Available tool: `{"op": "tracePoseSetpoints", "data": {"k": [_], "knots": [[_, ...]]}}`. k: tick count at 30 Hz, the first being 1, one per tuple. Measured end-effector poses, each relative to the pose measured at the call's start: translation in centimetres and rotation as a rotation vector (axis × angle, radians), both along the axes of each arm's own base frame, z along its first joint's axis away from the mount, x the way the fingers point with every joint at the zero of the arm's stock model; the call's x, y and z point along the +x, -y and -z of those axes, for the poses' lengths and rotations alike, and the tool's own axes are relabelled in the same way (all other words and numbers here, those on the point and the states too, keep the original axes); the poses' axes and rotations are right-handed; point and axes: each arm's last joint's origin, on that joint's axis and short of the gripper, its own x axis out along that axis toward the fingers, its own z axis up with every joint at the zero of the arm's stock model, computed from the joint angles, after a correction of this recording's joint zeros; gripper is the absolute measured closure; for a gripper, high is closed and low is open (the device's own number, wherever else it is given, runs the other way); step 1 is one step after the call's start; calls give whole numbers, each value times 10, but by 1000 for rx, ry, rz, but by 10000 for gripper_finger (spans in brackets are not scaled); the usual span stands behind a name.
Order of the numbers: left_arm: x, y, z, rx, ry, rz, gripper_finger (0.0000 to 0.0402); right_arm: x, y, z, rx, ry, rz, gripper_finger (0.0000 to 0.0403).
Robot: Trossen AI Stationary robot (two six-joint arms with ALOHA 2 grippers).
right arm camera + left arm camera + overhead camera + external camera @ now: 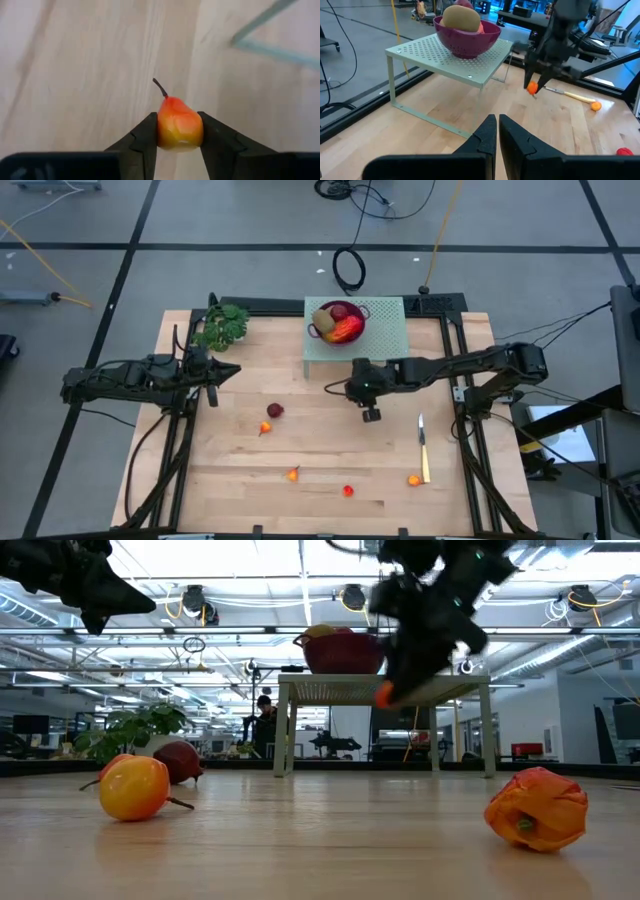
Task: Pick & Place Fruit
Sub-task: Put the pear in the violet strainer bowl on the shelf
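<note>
A small orange-yellow stemmed fruit sat pinched between dark fingers above the boards. Four tiny orange pieces and one dark red ball lay scattered; several more filled the magenta bowl.

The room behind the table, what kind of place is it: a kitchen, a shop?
Neither, most likely: it looks like a large open lab or workshop. Rows of ceiling lights and pipes run overhead, desks with screens stand far back, and loose cables lie on the grey floor around the wooden table.
</note>
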Motion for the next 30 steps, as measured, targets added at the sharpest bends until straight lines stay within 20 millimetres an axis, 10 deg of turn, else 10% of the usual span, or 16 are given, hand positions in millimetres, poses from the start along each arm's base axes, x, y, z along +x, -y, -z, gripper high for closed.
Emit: {"op": "tracePoseSetpoints", "data": {"k": [15,30], "knots": [[0,0,0,73,-23,17,382,24,9,-103,-135,333,253,291],[0,0,0,115,-35,27,382,-12,83,-136,-325,403,585,292]]}}
